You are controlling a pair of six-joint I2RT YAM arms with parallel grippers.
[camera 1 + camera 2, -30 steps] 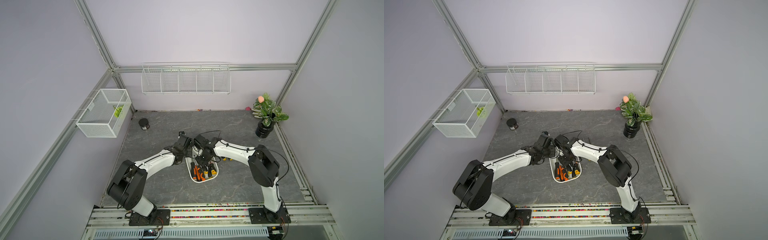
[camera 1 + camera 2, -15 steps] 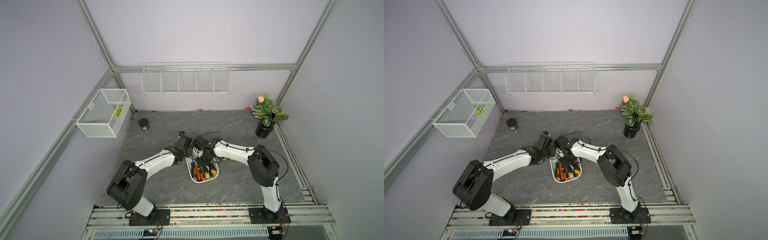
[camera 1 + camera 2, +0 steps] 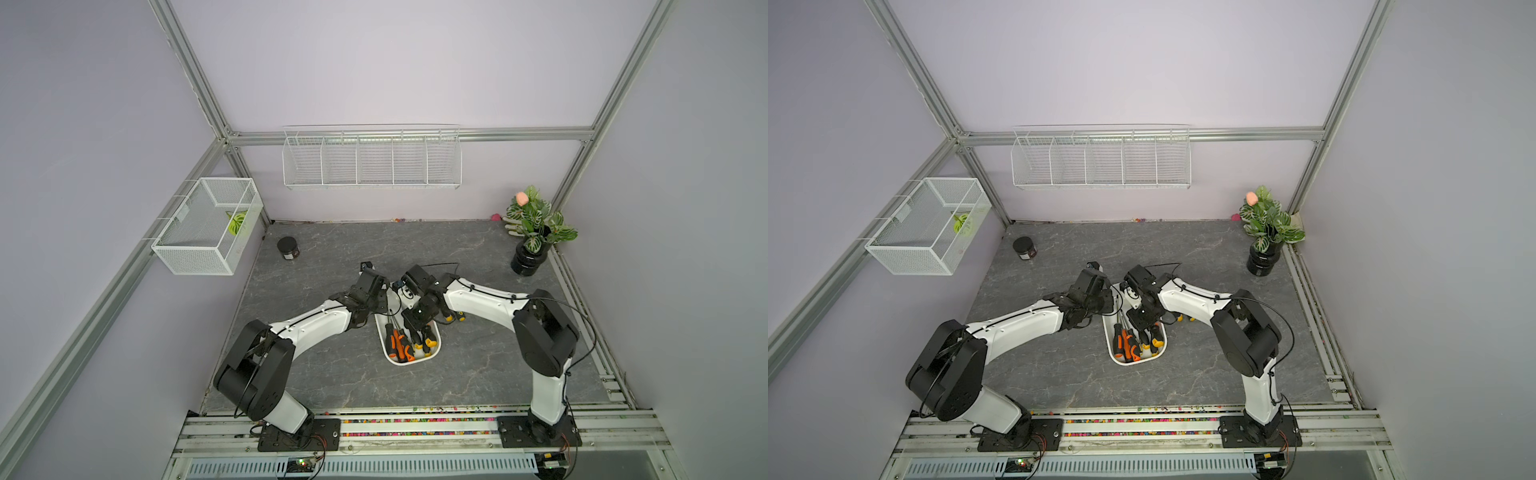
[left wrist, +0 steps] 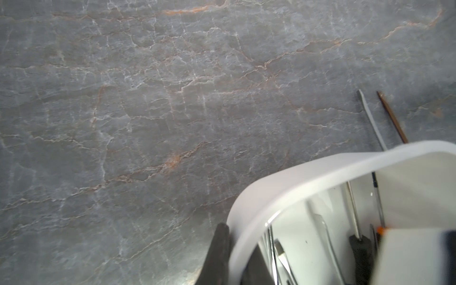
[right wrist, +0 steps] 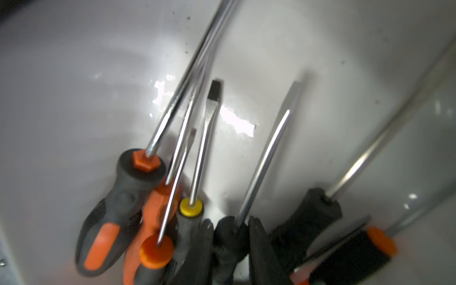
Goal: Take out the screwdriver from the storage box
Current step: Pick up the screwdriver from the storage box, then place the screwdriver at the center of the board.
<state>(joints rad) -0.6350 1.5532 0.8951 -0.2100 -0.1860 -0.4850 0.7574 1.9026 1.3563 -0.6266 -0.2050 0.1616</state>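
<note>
Right jaws now tighter round black-handled screwdriver [image 5: 264, 161] inside storage box [image 4: 283, 183]; left jaws tight on rim.

The box [image 3: 409, 361] sits in the middle of the desk [image 3: 316, 374], between the arms, with screwdrivers [image 3: 398, 343] lying in it. The left hand [image 3: 382, 308] is on its far left rim. The right hand [image 3: 417, 328] is inside, around one screwdriver [image 5: 264, 160]. A jar [image 3: 288, 248] stands back left and a plant [image 3: 533, 232] back right. A basket [image 3: 203, 226] hangs on the left wall and a rack [image 3: 371, 160] on the back wall.
</note>
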